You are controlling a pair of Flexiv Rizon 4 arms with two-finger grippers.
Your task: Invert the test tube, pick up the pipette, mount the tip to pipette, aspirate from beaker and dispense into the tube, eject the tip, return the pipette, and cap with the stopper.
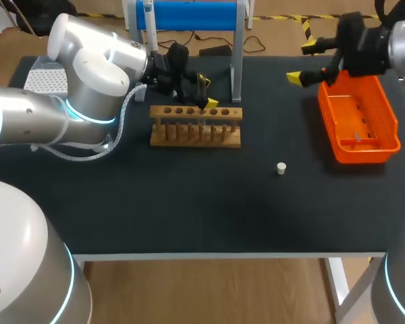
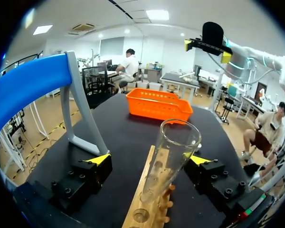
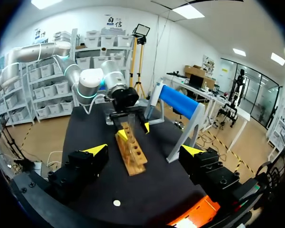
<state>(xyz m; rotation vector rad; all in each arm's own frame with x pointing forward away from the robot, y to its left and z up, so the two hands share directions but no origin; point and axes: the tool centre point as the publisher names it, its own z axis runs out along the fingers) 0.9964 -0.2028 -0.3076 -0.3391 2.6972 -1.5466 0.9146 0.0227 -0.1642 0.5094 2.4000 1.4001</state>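
left wrist view gives the best look: test tube (image 2: 173, 154) stands mouth-up in the wooden rack (image 2: 133, 210), leaning a bit, between the fingers of the left pincer (image 2: 149, 160). that pincer is spread wide, one tip well clear of the glass, the other close beside it, so no grip. head view barely shows the tube: clear glass against the rack, with the dark pincer body over it. right wrist view shows the same pincer from the far side, yellow tips either side of the rack's end, and the tube is hard to make out there.

right pincer (image 1: 302, 62) hangs high near the far end of the orange basket (image 1: 364, 154), fingers wide apart, holding nothing. its own wrist view confirms this, with nothing held between the tips. the basket is cut off to one corner there.

stopper (image 1: 281, 168) sits alone on the tabletop between rack and basket, clear in the head and right wrist views.

something pale lies in the basket, can't tell what. white perforated block (image 1: 46, 79) is half hidden behind the left arm (image 1: 88, 74).
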